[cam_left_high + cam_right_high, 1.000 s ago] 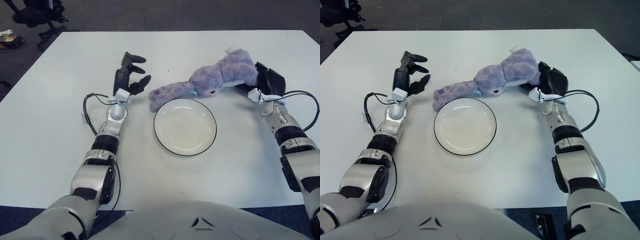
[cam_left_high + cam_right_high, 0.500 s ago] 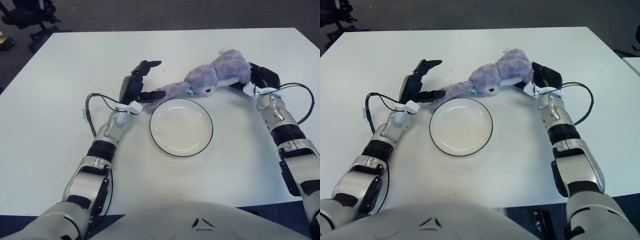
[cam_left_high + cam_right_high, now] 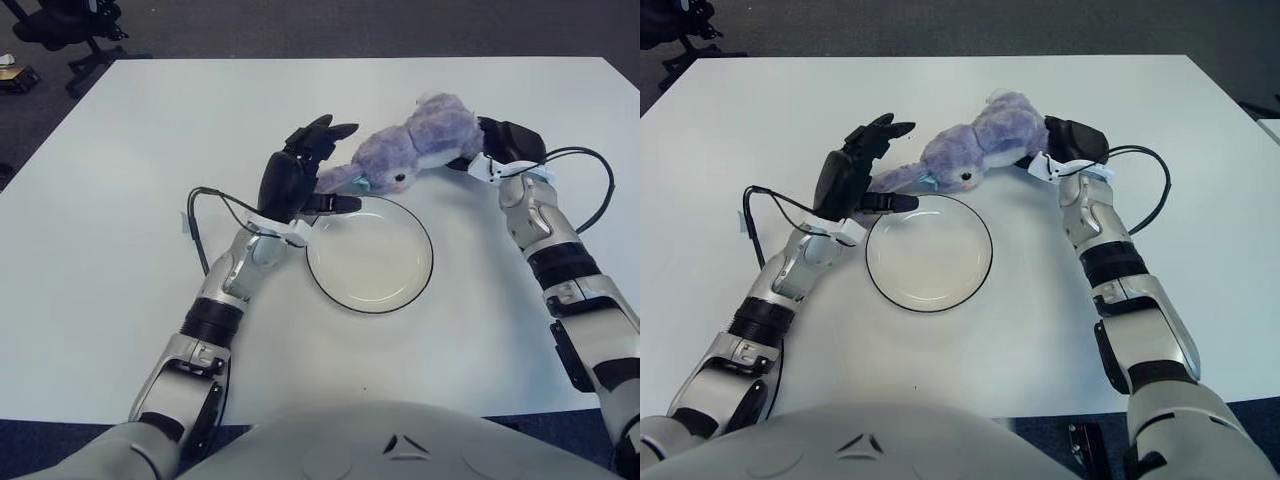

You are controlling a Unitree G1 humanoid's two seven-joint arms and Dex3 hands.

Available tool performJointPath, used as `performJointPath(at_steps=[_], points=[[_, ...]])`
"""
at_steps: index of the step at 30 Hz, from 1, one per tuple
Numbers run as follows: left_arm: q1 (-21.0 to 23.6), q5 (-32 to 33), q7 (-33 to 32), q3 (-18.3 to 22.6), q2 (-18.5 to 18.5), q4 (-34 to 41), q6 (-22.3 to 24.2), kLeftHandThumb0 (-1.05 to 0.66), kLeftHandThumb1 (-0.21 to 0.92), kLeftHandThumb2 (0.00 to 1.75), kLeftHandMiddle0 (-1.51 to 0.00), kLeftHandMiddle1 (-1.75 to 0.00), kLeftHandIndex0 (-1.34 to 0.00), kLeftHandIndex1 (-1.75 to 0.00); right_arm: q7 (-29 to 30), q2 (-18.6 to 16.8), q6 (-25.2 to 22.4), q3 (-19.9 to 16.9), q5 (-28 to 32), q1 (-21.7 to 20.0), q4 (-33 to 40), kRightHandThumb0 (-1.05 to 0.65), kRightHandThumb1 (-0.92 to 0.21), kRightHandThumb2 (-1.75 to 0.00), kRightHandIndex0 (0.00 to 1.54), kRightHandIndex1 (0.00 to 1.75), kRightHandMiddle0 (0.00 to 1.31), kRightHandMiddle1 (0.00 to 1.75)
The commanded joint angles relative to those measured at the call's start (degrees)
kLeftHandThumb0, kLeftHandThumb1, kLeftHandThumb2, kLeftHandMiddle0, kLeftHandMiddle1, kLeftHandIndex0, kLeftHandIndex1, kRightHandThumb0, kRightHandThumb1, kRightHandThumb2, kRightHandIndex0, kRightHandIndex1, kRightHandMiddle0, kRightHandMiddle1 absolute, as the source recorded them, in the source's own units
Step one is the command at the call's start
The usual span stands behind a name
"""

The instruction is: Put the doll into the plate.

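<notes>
Right hand (image 3: pixel 508 142) grips purple plush bunny (image 3: pixel 412 150); left hand (image 3: pixel 300 180), fingers spread, touches its ears beyond white plate (image 3: pixel 370 252).

**Around the work area**

I see a white table (image 3: pixel 120 150) filling most of my view, with dark floor (image 3: pixel 300 25) beyond its far edge. Far out past the left hand, off the far-left table corner, stands a black office chair (image 3: pixel 65 25) beside a small boxy item (image 3: pixel 18 78).
</notes>
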State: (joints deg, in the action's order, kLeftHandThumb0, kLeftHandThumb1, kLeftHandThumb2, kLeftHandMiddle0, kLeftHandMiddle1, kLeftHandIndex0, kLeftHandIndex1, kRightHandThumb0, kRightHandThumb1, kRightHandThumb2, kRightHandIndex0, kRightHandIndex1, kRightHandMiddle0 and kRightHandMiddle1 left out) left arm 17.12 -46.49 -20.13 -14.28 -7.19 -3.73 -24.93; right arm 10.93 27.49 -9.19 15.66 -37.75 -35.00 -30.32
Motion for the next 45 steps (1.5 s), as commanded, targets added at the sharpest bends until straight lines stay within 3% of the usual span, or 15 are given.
performJointPath(at_steps=[1,3,7,12,16,28,38,45], points=[[0.68,-1.51,3.27,-1.34,1.49,3.82,5.61,-0.63,0.92,0.20,-0.47,-0.02,-0.23,-0.52,-0.36,-0.64,-0.74,0.60,-1.02,-0.82,0.94,-0.26,-0.92,-0.15,0.99,1.75,0.88,1.75],[0.59,-1.52,3.71,-1.71,1.47,4.56,6.80,-0.64,0.92,0.21,-0.47,-0.02,-0.24,-0.50,-0.37,-0.69,-0.85,0.63,-1.07,-0.83,0.98,-0.26,-0.92,-0.15,0.99,1.75,0.88,1.75],[4.78,-5.94,1.83,-3.54,2.19,0.87,10.90,-0.64,0.92,0.22,-0.49,-0.01,-0.29,-0.46,-0.51,-0.95,-1.29,0.86,-1.33,-0.63,1.49,-0.26,-0.92,-0.15,1.00,1.75,0.88,1.75],[7.26,-7.46,-0.89,-4.81,2.30,-2.56,12.66,-0.66,0.92,0.24,-0.50,-0.01,-0.33,-0.41,-0.78,-1.18,-1.70,0.95,-1.67,-0.48,1.94,-0.26,-0.92,-0.16,1.00,1.75,0.89,1.75],[10.50,-10.98,-4.26,-6.05,3.04,-5.23,17.56,-0.71,0.92,0.29,-0.53,-0.01,-0.36,-0.38,-2.49,-1.38,-3.06,1.39,-2.29,0.35,4.82,-0.27,-0.92,-0.16,1.01,1.75,0.90,1.75],[13.63,-12.12,-2.84,-7.40,3.64,-7.55,26.15,-0.70,0.92,0.29,-0.54,-0.02,-0.39,-0.37,-5.89,-1.26,-6.07,1.66,-3.32,1.63,10.38,-0.28,-0.92,-0.16,1.02,1.75,0.90,1.75],[15.78,-11.40,-3.38,-8.76,3.48,-10.17,29.38,-0.71,0.92,0.29,-0.54,-0.01,-0.40,-0.37,-8.27,-1.43,-8.39,1.86,-4.35,2.07,14.14,-0.28,-0.92,-0.16,1.02,1.75,0.90,1.75],[17.04,-11.52,2.33,-9.61,3.47,-9.37,34.06,-0.72,0.92,0.29,-0.47,0.00,-0.36,-0.34,-9.73,-1.50,-9.92,1.96,-4.99,2.20,16.28,-0.28,-0.92,-0.16,1.02,1.75,0.90,1.75]])
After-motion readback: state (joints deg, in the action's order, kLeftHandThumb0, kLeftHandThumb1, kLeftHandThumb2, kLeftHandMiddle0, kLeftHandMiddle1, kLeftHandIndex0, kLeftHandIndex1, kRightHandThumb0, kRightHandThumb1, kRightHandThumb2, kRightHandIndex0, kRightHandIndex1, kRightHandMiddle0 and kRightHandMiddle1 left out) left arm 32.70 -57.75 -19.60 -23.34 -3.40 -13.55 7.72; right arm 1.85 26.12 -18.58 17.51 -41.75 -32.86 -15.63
